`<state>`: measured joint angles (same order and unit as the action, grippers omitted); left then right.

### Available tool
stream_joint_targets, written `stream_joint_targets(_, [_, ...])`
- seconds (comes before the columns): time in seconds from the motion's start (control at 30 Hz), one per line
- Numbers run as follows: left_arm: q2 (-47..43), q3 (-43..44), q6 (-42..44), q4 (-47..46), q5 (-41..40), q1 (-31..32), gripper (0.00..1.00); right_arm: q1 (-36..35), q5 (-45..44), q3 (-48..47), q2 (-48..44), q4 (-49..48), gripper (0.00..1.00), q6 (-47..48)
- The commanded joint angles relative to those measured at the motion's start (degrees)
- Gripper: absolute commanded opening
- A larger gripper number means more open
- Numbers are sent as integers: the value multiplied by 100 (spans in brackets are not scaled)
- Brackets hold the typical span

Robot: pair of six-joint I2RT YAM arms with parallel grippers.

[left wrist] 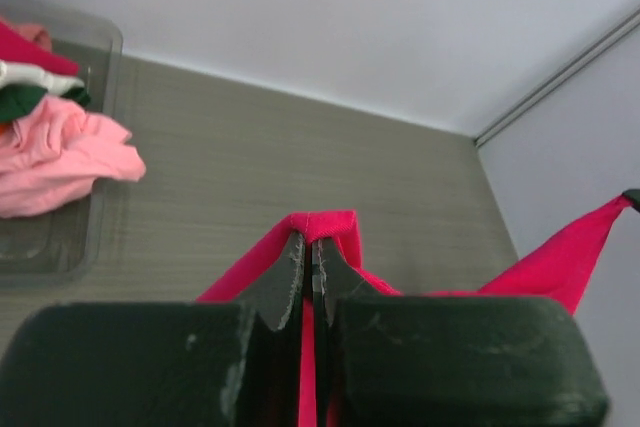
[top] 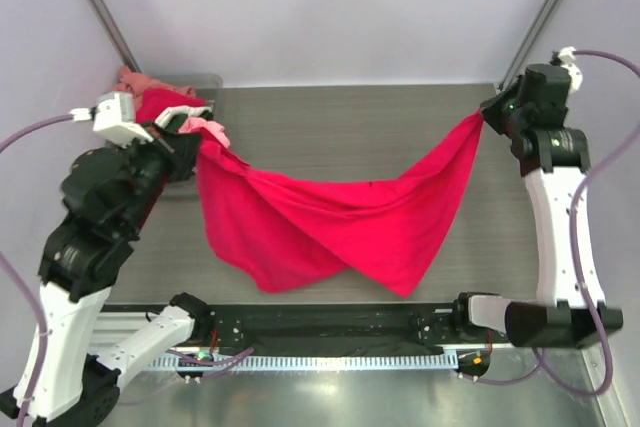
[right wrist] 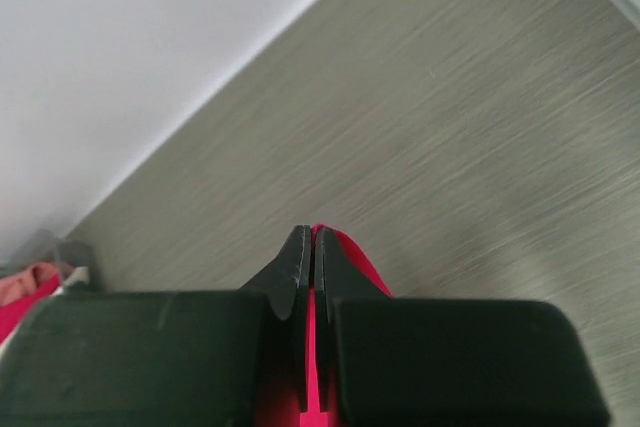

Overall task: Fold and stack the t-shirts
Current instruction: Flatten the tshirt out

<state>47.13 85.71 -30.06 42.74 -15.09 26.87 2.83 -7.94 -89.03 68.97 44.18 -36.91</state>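
The left fingers were pinched tight on one edge of the crimson t-shirt, with a fold of red cloth standing up between their tips, just in front of the clear bin. The right fingers were shut the same way on another edge, well away from the bin on the opposite side of the tabletop.

Both holds were raised above the surface, so the shirt hung between them like a hammock. Its upper edge was slack, its middle sagged, and its lower part draped onto the tabletop in front of the bin, toward the arm bases. Gripping it at two separated points probably served to spread the cloth and pull out the bunching before it was laid flat for folding. It was not flat yet: long diagonal creases ran through it, and the end nearest the bin was gathered into a twist.

Inside the bin lay the waiting heap. A light pink t-shirt spilled over the rim toward the held one, with slivers of a white t-shirt and a dark green t-shirt behind it. No folded stack showed in any view, so the task seemed to be at an early stage.
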Motion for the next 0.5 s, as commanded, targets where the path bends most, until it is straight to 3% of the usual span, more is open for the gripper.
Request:
stream_joint_targets(0.0, [296, -387, -201, -617, -11, -33, 0, 25, 302, 18, 781, -498, 1, 70])
stream_joint_targets(0.13, [542, -949, -499, -1039, -73, -33, 0, 25, 548, -78, 1686, -893, 1, -18])
stream_joint_targets(0.17, [595, -1073, -561, -1109, -73, -33, 0, 16, 714, -122, 1881, -903, 6, -10])
stream_joint_targets(0.2, [700, -1179, -632, -1171, -73, -33, 0, 16, 715, -184, 2057, -885, 18, 25])
stream_joint_targets(0.23, [753, -1354, -719, -1276, -82, -33, 0, -10, 924, -184, 2346, -876, 56, 43])
stream_joint_targets(0.27, [806, -1408, -755, -1303, -108, -33, 0, -45, 952, -141, 2419, -850, 69, 52])
stream_joint_targets(0.37, [964, -1531, -869, -1321, -501, -33, 0, -265, 595, 429, 2227, -832, 85, 148])
stream_joint_targets(0.47, [964, -1523, -948, -1216, -1221, -33, 0, -484, 469, 1448, 1639, -1078, 84, 149])
